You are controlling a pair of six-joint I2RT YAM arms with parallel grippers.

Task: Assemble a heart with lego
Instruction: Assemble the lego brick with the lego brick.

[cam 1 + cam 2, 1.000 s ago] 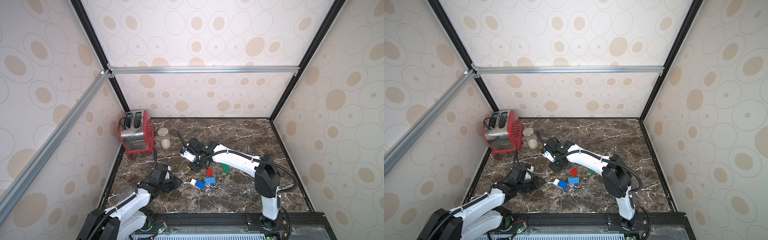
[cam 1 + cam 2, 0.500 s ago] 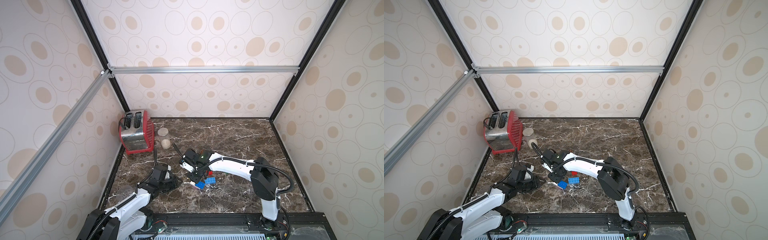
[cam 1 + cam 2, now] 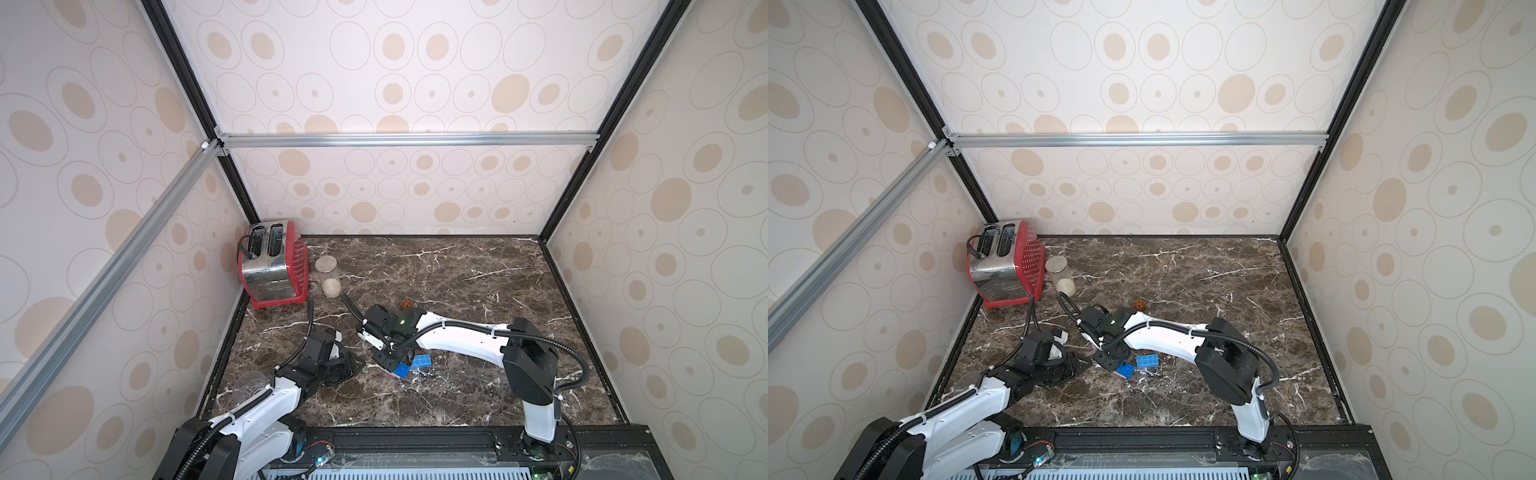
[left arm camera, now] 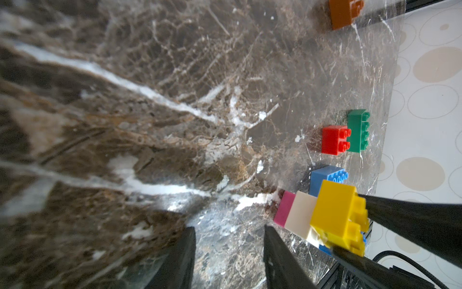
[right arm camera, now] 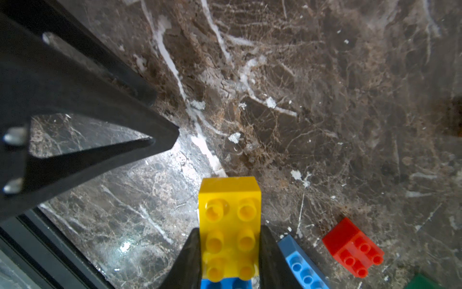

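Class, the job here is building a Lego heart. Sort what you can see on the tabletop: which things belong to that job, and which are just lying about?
Belong to the job:
yellow brick
part-built pink-white-blue stack
loose blue brick
red brick
green brick
orange brick

Just lying about:
toaster
glass jar

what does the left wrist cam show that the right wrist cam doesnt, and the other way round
Left wrist only: the left tool's empty gap, the pink brick and white brick stacked together, the orange brick seen clearly, the wall. Right wrist only: the left tool's bolted side, the yellow brick's studs head-on. Both: the right tool shut on the yellow brick, the red brick, loose blue brick, green brick, marble table.
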